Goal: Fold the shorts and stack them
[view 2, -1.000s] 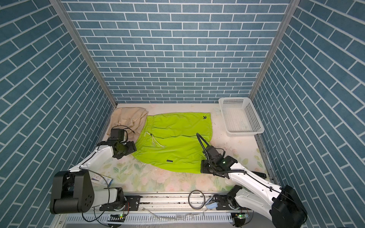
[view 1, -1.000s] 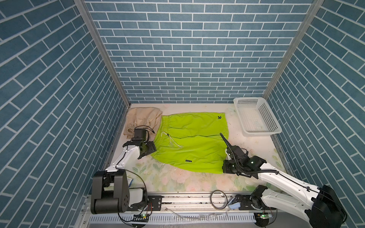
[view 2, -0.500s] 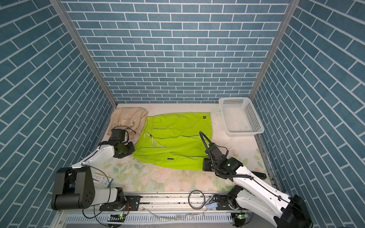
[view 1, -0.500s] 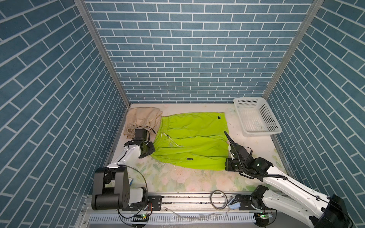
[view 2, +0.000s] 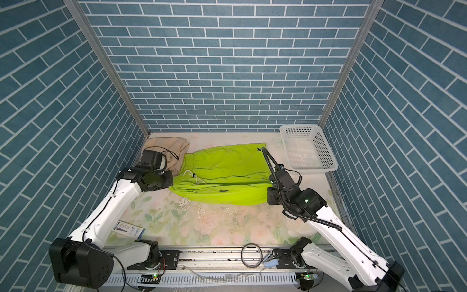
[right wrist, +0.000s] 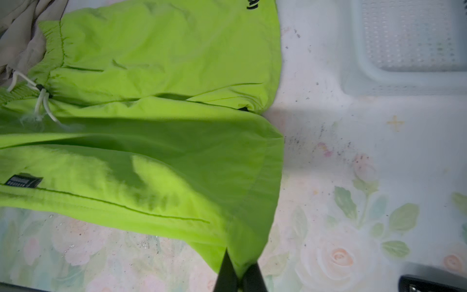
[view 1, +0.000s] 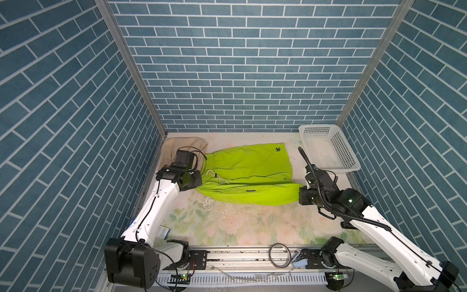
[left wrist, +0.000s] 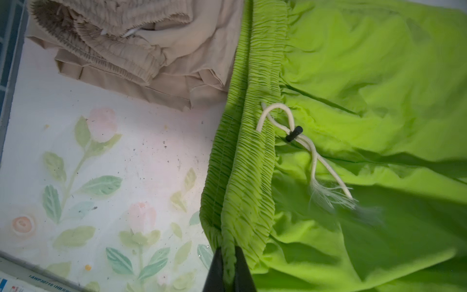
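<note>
Foreground: left gripper [left wrist: 228, 271] clamped on the lime-green shorts [view 1: 250, 172] at the waistband end, right gripper [right wrist: 238, 276] clamped on the near leg hem. Mid-table: green fabric stretched between them over the floral table [view 1: 227, 227]. Farther back: beige shorts [view 1: 187, 149] bunched against the green waistband, white basket [view 1: 318, 125] at the far right.

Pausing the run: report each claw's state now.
Left claw: closed on the lime-green shorts, at the waistband.
Right claw: closed on the same shorts, at a leg hem.
</note>
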### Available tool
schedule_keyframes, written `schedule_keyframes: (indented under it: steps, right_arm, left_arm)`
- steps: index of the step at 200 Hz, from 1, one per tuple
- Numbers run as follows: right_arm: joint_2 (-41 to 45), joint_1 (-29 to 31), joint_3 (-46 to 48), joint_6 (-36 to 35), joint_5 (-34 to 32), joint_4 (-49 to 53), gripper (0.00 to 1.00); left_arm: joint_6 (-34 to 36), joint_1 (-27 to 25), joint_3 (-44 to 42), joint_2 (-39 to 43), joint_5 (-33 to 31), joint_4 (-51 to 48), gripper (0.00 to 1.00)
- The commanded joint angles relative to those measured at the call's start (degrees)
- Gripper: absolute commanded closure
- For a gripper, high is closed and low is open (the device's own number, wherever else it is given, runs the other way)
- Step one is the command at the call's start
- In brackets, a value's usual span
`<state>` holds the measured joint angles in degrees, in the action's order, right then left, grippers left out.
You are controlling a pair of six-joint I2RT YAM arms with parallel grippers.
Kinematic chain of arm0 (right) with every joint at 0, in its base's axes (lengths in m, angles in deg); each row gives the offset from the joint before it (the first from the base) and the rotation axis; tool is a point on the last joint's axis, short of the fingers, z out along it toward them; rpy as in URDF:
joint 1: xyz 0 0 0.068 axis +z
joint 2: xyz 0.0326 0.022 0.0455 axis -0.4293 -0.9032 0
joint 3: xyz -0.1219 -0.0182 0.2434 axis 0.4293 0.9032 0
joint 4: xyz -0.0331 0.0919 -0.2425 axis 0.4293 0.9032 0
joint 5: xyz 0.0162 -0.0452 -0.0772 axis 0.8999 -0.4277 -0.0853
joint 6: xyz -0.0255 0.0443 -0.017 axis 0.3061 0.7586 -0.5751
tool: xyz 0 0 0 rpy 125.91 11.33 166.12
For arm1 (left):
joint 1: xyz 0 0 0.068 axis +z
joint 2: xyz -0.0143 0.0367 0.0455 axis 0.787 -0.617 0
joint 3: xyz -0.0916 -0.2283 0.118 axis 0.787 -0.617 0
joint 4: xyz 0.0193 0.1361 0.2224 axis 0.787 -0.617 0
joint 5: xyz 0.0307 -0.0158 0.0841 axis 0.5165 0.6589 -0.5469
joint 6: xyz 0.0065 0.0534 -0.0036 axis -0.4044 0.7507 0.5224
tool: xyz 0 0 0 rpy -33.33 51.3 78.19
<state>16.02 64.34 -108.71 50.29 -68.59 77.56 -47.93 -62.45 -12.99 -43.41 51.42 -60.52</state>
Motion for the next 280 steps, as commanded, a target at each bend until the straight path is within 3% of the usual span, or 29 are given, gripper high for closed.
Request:
schedule_keyframes:
  steps: [1,34,88,143,180,224,280]
  right_arm:
    - [1.4,-3.2,-3.9,-5.0,-4.1,7.2,1.0]
    - [2.8,-5.1,-6.9,-6.8,-4.5,11.7,1.0]
    - [-0.1,-7.1,-10.1,-9.2,-2.7,12.1,1.0]
    - [-0.7,-7.6,-18.7,-11.0,-6.0,18.8,1.0]
    - [-5.2,-8.9,-19.0,-15.0,-4.6,15.3,1.0]
    - [-18.5,-15.8,-23.4,-23.3,2.5,3.7,1.0]
    - [-35.8,-21.8,-33.6,-29.1,8.8,-1.8,1.0]
  left_arm:
    - [0.9,-3.3,2.4,-1.2,-5.4,-10.3,1.0]
    - [-1.0,-7.6,5.5,0.4,-9.2,-18.4,1.0]
    - [-4.5,-8.2,8.6,7.8,-9.5,-29.3,1.0]
    - [-8.1,-11.7,14.8,10.0,-11.8,-39.7,1.0]
    - [-7.2,-12.0,11.9,8.2,-13.6,-35.8,1.0]
    - [-5.3,-11.5,9.9,1.4,-14.7,-27.6,0.98]
    - [-0.4,-3.4,10.0,-6.5,-12.8,-24.7,0.97]
